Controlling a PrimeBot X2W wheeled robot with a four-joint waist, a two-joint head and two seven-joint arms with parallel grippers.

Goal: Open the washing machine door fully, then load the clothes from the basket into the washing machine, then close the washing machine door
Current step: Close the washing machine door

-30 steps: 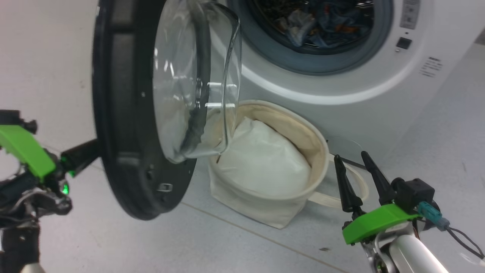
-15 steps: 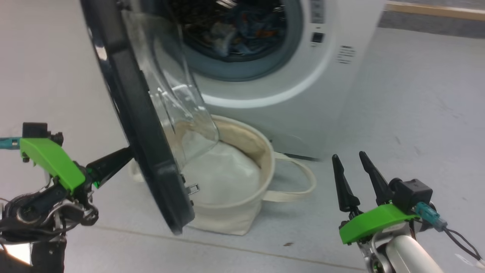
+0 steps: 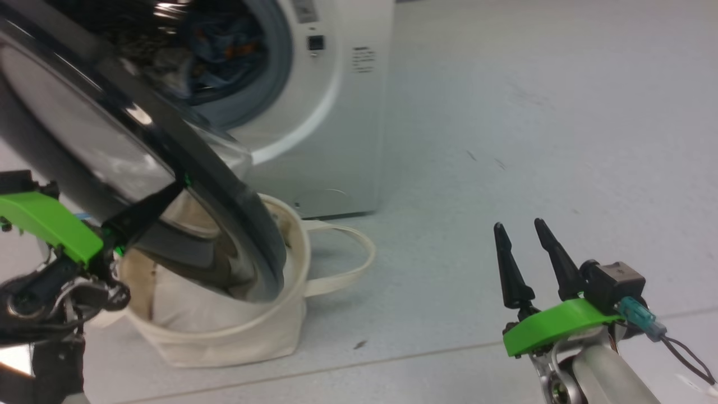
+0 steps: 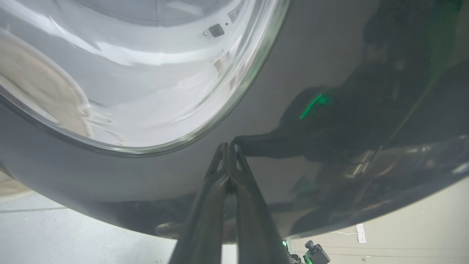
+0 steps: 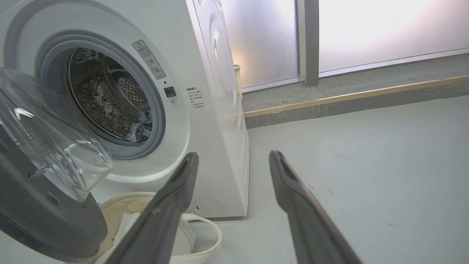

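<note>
The white washing machine (image 3: 331, 112) stands at the upper left, with light blue clothes (image 3: 224, 45) lying in its drum. Its round black door (image 3: 224, 185) hangs half-swung over the cream basket (image 3: 235, 336). My left gripper (image 3: 178, 188) is shut, tips pressed on the door's glossy outer face (image 4: 329, 55) just below the glass window (image 4: 146, 73); the left gripper (image 4: 229, 146) holds nothing. My right gripper (image 3: 517, 224) hovers open and empty over the floor at the lower right. In the right wrist view the right gripper (image 5: 234, 156) points past the machine's right edge at the open floor, with the door (image 5: 44, 220) and basket (image 5: 205, 238) off to the left.
A plain white cloth bundle (image 3: 185, 311) fills the basket, whose strap handle (image 3: 359, 264) loops onto the grey floor (image 3: 505, 140). Behind the machine run a raised ledge with a wooden strip (image 5: 348, 97) and frosted glass panels (image 5: 384, 29).
The head camera has turned, shifting the scene leftwards. The door has swung toward the machine, from showing its inner bowl to showing its outer face, with the shut left gripper against it. The right gripper stayed open.
</note>
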